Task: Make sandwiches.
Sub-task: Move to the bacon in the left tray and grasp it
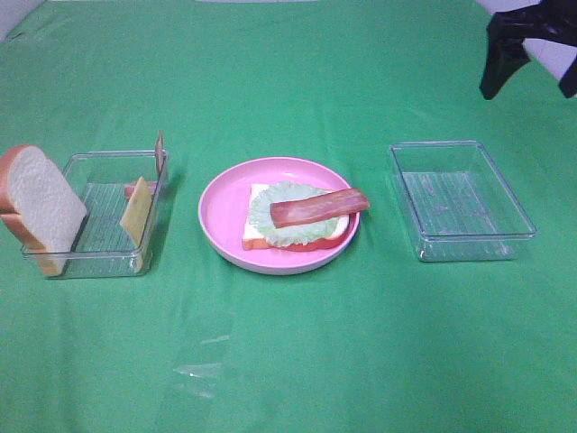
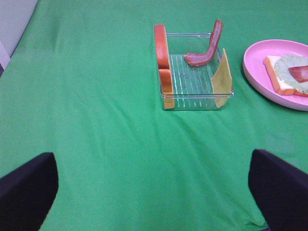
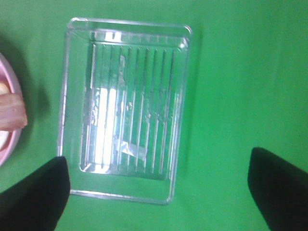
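Observation:
A partly stacked sandwich (image 1: 293, 219) lies on a pink plate (image 1: 219, 209): one white bread slice, pale green lettuce (image 1: 270, 216) and a bacon strip (image 1: 320, 207) on top. It also shows in the left wrist view (image 2: 284, 72). A clear tray (image 1: 117, 155) on the left holds bread slices (image 1: 41, 203), a yellow cheese slice (image 1: 135, 216) and a bacon strip (image 2: 207, 48). My left gripper (image 2: 154, 192) is open and empty, well short of that tray (image 2: 192, 103). My right gripper (image 1: 534, 77) is open and empty above a second tray (image 3: 125, 110).
The clear tray (image 1: 460, 144) on the right holds nothing. A green cloth (image 1: 288, 361) covers the table. The pink plate's edge (image 3: 9, 144) and the bacon's end (image 3: 12, 115) show in the right wrist view.

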Available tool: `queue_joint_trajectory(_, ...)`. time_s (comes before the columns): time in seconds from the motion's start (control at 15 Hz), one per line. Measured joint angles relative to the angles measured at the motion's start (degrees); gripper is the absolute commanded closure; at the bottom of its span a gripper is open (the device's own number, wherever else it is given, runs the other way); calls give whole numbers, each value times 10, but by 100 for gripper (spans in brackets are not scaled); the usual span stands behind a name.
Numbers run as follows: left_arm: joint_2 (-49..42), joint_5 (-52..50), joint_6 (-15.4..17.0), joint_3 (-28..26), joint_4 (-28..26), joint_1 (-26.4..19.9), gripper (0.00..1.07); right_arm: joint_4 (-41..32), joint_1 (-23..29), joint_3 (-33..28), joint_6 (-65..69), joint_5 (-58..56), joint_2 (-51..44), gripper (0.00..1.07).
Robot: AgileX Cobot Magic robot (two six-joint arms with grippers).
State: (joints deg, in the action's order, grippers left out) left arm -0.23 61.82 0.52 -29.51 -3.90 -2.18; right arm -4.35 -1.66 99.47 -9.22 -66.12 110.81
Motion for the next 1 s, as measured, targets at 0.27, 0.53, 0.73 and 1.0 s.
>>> queue_joint_trajectory(0.27,0,0,0,0,0,0,4,-9,-37,-51,12,-30,-35,11)
queue_joint_trajectory(0.53,0,0,0,0,0,0,4,-19,-37,-273,15,-31,-226,11)
queue_joint_trajectory(0.73,0,0,0,0,0,0,4,-16,-37,-379,14,-34,-403,11)
queue_joint_trajectory(1.0,1,0,0,0,0,0,4,-15,-37,-507,7,-36,-716,11)
